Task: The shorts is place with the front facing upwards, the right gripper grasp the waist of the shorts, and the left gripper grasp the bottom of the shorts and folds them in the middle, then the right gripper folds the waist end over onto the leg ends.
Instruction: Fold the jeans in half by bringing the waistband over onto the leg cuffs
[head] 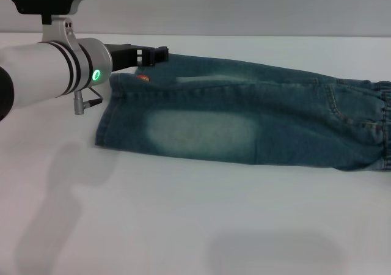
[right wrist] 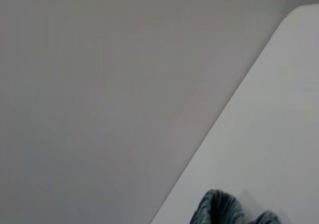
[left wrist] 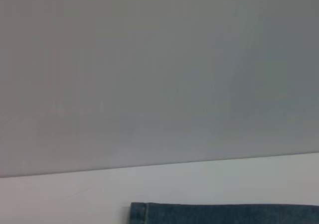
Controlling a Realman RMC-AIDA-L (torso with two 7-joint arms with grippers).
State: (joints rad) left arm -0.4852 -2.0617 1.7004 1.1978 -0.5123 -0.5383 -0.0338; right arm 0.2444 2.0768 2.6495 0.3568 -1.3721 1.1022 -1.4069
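The shorts [head: 244, 125] lie lengthwise across the white table [head: 183, 226], folded along the middle with one leg on the other. A pale faded patch faces up. The leg ends [head: 107, 119] are at the left, and a bit of orange print [head: 142, 77] peeks out there. The waist [head: 382, 128] runs off the right edge of the head view. My left gripper [head: 154, 55] hovers at the far corner of the leg ends, right at the denim's edge. The left wrist view catches a hemmed denim edge [left wrist: 224, 214]. The right wrist view shows a ruffled piece of waist [right wrist: 219, 209]. My right gripper is out of view.
The table's far edge [head: 256, 38] runs just behind the shorts, with a plain wall beyond. The left arm's white cylinder with its green light [head: 96, 75] hangs over the table's left side. Bare tabletop stretches in front of the shorts.
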